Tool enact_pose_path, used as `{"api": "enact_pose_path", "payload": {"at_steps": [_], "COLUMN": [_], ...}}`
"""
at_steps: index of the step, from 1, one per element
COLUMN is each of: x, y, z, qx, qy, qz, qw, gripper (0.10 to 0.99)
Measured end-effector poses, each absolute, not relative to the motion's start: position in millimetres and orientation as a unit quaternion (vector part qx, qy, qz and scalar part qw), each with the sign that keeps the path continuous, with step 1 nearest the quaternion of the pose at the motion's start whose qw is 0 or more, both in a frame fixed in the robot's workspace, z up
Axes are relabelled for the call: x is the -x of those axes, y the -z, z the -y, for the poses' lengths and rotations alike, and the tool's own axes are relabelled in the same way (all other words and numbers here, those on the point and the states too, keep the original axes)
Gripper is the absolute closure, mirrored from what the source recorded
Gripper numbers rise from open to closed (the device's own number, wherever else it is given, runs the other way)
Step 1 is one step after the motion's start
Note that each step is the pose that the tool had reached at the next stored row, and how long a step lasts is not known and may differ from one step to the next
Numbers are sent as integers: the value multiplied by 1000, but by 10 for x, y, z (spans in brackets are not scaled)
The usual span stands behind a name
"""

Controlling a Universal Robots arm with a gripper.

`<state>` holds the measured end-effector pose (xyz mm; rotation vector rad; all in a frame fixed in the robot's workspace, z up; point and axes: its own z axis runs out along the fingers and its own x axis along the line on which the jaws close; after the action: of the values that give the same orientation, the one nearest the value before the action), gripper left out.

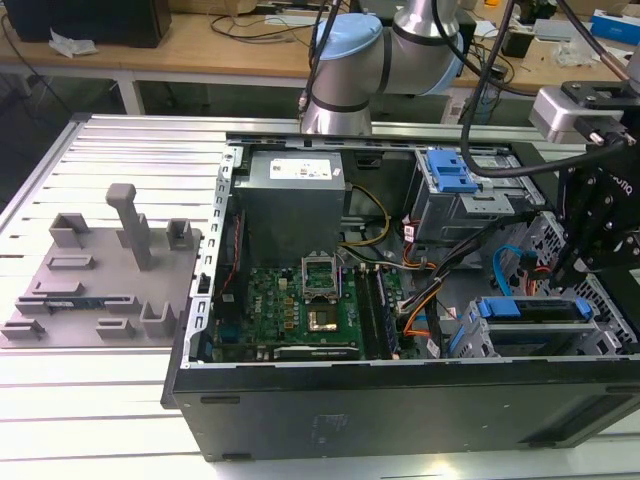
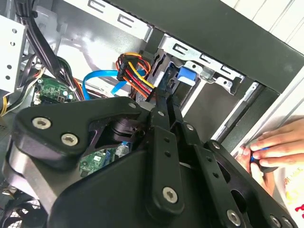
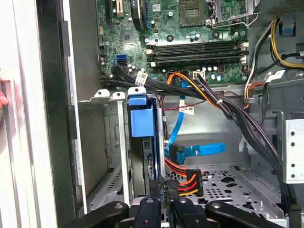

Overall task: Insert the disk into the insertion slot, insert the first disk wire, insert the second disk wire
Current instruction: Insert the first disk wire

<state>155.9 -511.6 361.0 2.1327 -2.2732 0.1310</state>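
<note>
disk (image 3: 141, 122) mostly hidden in insertion slot (image 3: 114, 142), hand (image 2: 278, 147) cut by edge

Disk (image 3: 142, 122) inside insertion slot (image 3: 113, 142)

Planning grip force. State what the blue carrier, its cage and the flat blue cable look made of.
Blue carrier: probably moulded plastic, uniform colour, smooth matte. Cage: grey sheet metal, thin edges, folded tabs. Flat blue cable: seemingly pliable plastic sheath, curving.
</note>
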Motion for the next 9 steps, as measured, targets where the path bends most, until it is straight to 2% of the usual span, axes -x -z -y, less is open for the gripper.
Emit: {"api": "enact_pose_path", "payload": {"at_steps": [9], "x": [-1560], "y": [-3605], "z": [5183], "qx": [-686], "qy": [-36], "qz": [727], "qw": [5], "gripper": [914]}}
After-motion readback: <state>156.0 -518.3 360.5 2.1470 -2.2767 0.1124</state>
